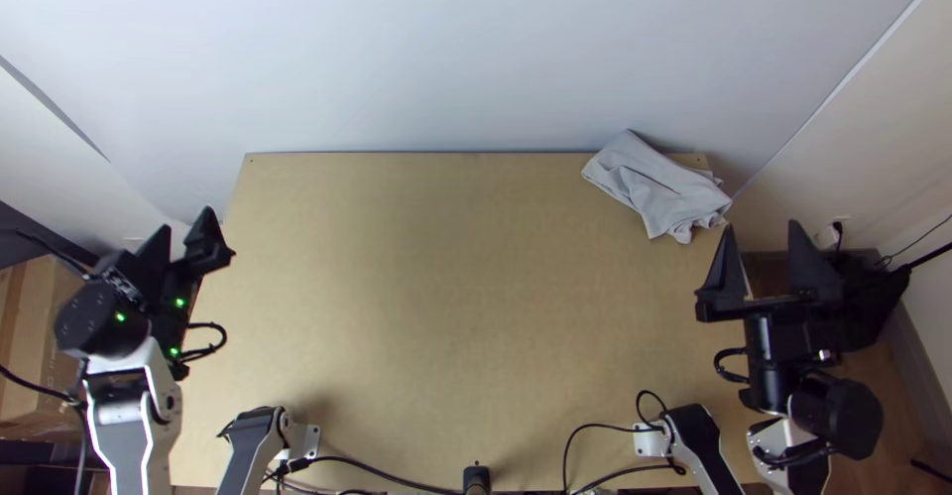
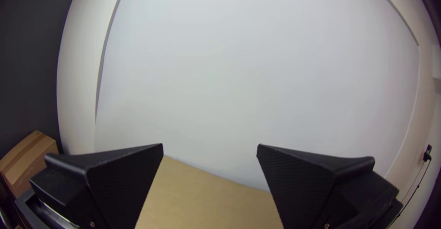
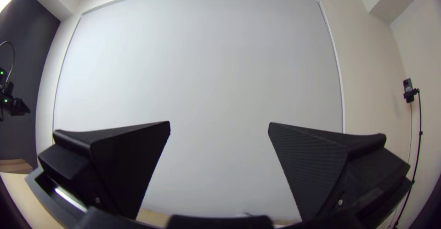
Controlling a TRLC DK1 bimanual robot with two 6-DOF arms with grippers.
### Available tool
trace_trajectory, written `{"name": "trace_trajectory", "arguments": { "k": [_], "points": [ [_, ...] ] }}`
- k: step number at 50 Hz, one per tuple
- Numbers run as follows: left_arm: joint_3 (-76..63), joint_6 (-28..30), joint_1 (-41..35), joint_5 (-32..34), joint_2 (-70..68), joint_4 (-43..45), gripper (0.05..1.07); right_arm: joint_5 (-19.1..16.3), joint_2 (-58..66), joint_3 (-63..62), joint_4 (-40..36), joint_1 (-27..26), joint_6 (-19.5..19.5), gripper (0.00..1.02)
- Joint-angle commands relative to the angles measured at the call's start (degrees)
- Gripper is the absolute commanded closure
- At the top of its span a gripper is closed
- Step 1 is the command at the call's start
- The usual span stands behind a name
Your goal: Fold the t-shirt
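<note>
In the top view a light grey t-shirt (image 1: 656, 187) lies bunched, with some loose folds, at the table's far right corner. My left gripper (image 1: 186, 221) is over the table's left edge, far from the cloth; in the left wrist view the same gripper (image 2: 210, 147) stands open with nothing between its fingers. My right gripper (image 1: 762, 231) is beyond the table's right edge, nearer to the cloth but apart from it. Seen from its own wrist, the right gripper (image 3: 219, 124) is open too and holds nothing.
The bare wooden table (image 1: 426, 287) stretches between the arms. A pale wall panel (image 1: 466, 49) rises behind its far edge. Black cables (image 1: 397, 468) run along the near edge. A cardboard box (image 2: 28, 160) stands beyond the left side, and a thin stand (image 3: 417, 142) is at the right.
</note>
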Motion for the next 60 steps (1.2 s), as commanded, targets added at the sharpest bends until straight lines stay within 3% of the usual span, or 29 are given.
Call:
{"name": "trace_trajectory", "arguments": {
  "k": [1, 13, 21, 34, 40, 52, 60],
  "points": [
    [-8.9, 1.8, 0.4, -1.5, -6.0, 4.6, 0.10, 0.5, -6.8, -6.5, 1.6, 1.1, 1.8, 0.04],
    [-26.1, 4.1, 0.4, -4.0, -19.2, 10.1, 0.10, 0.7, -17.2, -18.4, 4.4, 0.8, 1.8, 0.04],
    [-35.6, 4.7, 0.2, -4.0, -31.9, 9.3, 0.10, 3.6, -17.2, -21.8, 3.4, 0.3, 4.4, 0.04],
    [-43.6, 7.0, -0.4, -3.2, -32.2, 12.2, 0.10, 3.7, -17.3, -28.2, 0.1, 2.9, 7.8, 0.04],
    [-47.5, 10.0, -0.8, -2.0, -32.2, 15.7, 0.10, 3.6, -17.3, -30.0, 0.3, 2.2, 13.2, 0.04],
    [-51.6, 9.1, -5.8, -1.1, -32.1, 19.9, 0.10, 1.5, -17.3, -35.0, 0.0, 3.5, 13.0, 0.04],
    [-51.6, 7.8, -9.1, -0.9, -32.1, 19.8, 0.10, 1.0, -15.7, -36.8, -7.7, 4.7, 13.0, 0.04]
  ]
}}
